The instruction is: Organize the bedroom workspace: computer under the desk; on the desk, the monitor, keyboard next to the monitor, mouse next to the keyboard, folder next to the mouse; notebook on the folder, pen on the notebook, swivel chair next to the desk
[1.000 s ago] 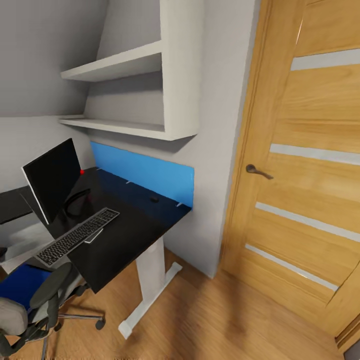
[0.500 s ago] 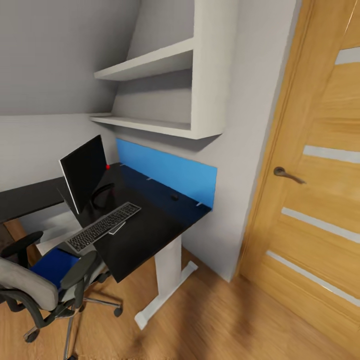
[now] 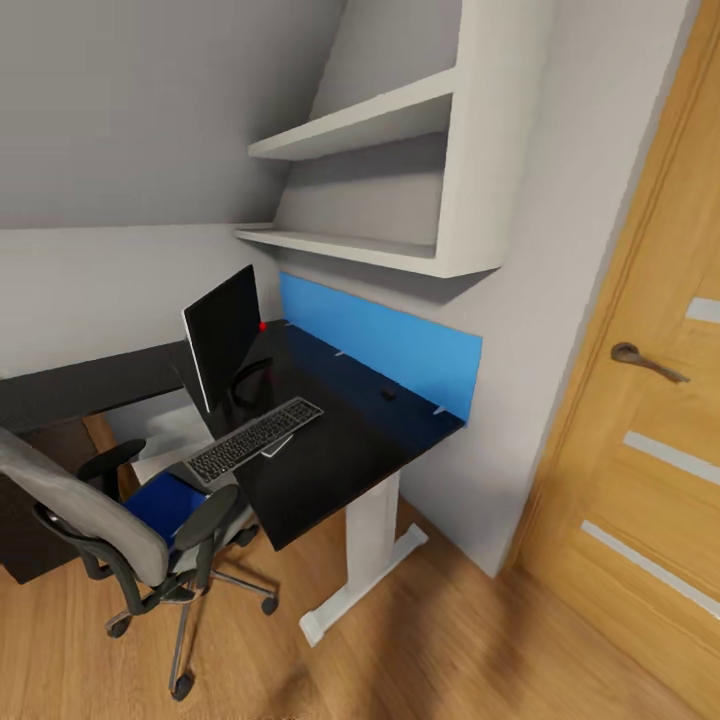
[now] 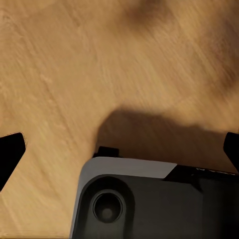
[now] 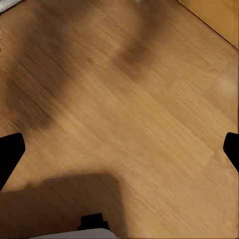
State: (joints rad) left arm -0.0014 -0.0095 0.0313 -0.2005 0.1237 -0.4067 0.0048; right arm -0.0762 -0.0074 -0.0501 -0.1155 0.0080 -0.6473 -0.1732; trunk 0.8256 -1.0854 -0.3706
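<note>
Compared with the head picture of one second ago, the whole scene has slid toward the right: the camera has turned, not the furniture. More of the swivel chair [image 3: 110, 520] is now visible, and the oak door [image 3: 640, 400] is cut off at the right edge.

Head view, workspace:
- The desk [image 3: 340, 470] is a glossy black top on a white leg, set against the grey wall below two white shelves [image 3: 400, 190]. A blue wall panel [image 3: 385, 345] runs along its back edge.
- The monitor [image 3: 222, 335] stands upright on the desk, turned at an angle to the panel.
- The keyboard [image 3: 255, 440] lies flat just in front of the monitor; its near end projects past the desk edge toward the chair.
- The mouse [image 3: 388, 395] is a small dark shape near the blue panel, well apart from the keyboard.
- The folder [image 3: 165, 505] lies on the seat of the swivel chair, which stands beside the desk corner on the oak floor [image 3: 450, 650].
- Notebook: a pale flat corner shows under the keyboard's edge; identity cannot be confirmed.

Wrist views:
- The left wrist view looks down on floor planks and a grey-and-black part of the robot's body [image 4: 149, 199].
- The left gripper [image 4: 119, 149] has its fingers [image 4: 10, 152] at opposite picture edges, spread wide, nothing between them.
- The right gripper [image 5: 119, 154] has its fingers [image 5: 10, 152] likewise spread wide over bare floor.
</note>
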